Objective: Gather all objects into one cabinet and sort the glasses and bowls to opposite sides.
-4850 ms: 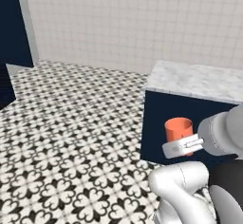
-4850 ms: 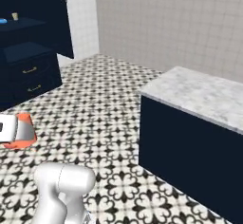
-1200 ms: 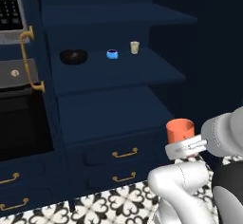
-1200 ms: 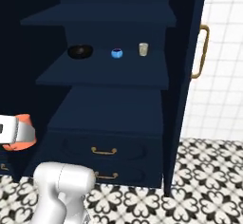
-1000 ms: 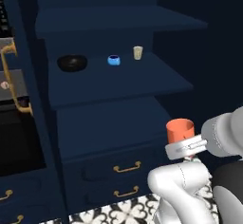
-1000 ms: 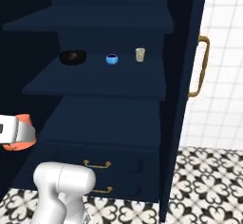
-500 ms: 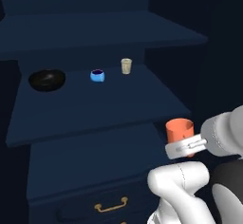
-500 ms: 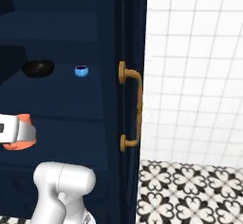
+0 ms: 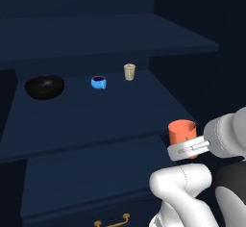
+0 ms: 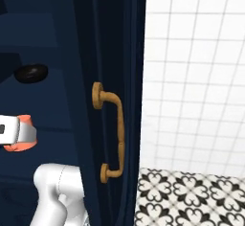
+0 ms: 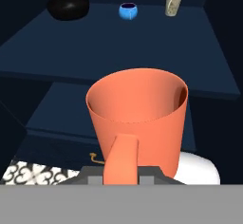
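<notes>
Right now my pincer (image 9: 188, 149) is clenched on the orange-red cup (image 9: 182, 131), gripping it by its handle side so the cup stands upright with its open mouth up. I hold it in the air in front of the tall navy cabinet (image 9: 182, 33), lower than the shelf (image 9: 86, 115) I am aiming for and off its right front corner.

On that shelf the black bowl (image 9: 44, 87) sits at the left. The blue cup (image 9: 98, 82) stands near the middle and the beige cup (image 9: 129, 71) just right of it, toward the back; the two are close but apart. In the right base view the cabinet door (image 10: 112, 52) with its gold handle (image 10: 115, 133) stands close on my right.

I judge the step in hand to be the delivery of this cup: the carry is done, the placing is not yet. The cups are gathering to the right, the bowl to the left, so my cup belongs on the bare right part of the shelf, near the beige one.

The next move calls for a lift above the shelf's front edge, then a reach inward without tipping the cup or grazing the door or the shelf overhead.
</notes>
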Controlling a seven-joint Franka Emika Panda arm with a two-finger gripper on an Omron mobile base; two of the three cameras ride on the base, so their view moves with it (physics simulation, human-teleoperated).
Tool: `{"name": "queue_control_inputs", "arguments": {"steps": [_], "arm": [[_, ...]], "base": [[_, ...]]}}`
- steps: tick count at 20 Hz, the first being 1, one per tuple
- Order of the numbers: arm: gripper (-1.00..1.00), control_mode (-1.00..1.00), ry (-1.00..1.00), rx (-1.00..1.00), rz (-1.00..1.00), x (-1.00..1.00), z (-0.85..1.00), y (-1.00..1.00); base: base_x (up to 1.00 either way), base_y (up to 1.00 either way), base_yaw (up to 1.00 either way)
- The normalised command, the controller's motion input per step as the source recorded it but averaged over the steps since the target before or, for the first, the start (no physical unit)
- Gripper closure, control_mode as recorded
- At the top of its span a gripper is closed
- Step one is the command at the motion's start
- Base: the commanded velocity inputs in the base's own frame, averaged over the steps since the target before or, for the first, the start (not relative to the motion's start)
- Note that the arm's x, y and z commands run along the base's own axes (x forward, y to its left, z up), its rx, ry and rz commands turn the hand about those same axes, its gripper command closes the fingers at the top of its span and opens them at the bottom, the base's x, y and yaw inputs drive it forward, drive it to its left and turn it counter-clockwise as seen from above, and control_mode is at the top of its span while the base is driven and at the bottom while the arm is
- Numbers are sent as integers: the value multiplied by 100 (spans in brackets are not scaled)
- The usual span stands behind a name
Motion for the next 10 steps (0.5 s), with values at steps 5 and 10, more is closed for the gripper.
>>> {"name": "queue_control_inputs", "arguments": {"steps": [5, 10], "arm": [[100, 100, 0, 0, 0, 0, 0, 0], [100, 100, 0, 0, 0, 0, 0, 0]], "base": [[75, 28, 1], [67, 1, 0]]}}
